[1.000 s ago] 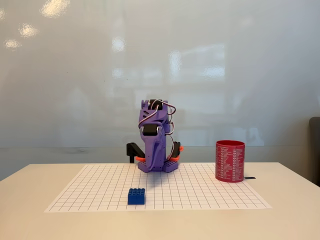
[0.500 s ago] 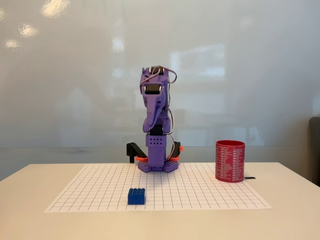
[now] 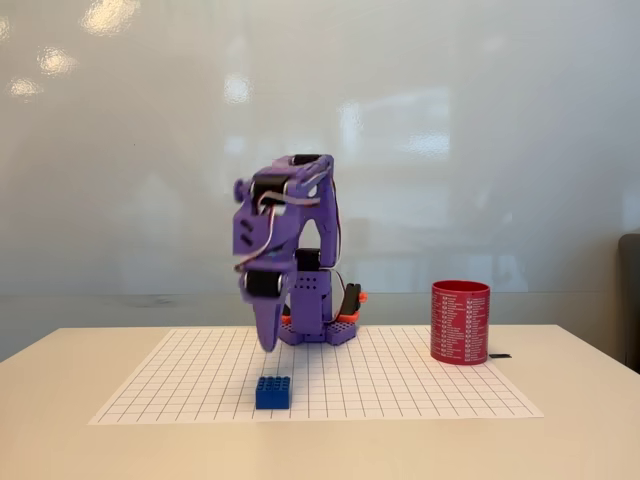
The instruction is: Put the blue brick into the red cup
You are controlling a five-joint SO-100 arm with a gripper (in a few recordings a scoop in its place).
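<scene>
The blue brick (image 3: pixel 273 392) lies studs-up on the white grid mat (image 3: pixel 400 385), near the mat's front edge and left of centre. The red cup (image 3: pixel 460 321) with white print stands upright at the mat's right side. The purple arm leans forward from its base, and its gripper (image 3: pixel 267 332) points down, hanging a short way above the brick and slightly behind it. The fingers look pressed together into one point, with nothing held between them.
The arm's base (image 3: pixel 318 328) sits at the back edge of the mat, with a black clamp (image 3: pixel 266 300) to its left. A pale table (image 3: pixel 60 420) surrounds the mat. A dark object (image 3: pixel 630 300) shows at the right edge.
The arm has unfolded from its upright pose and swung forward and left, bringing the gripper toward the brick. Brick and cup have not moved.
</scene>
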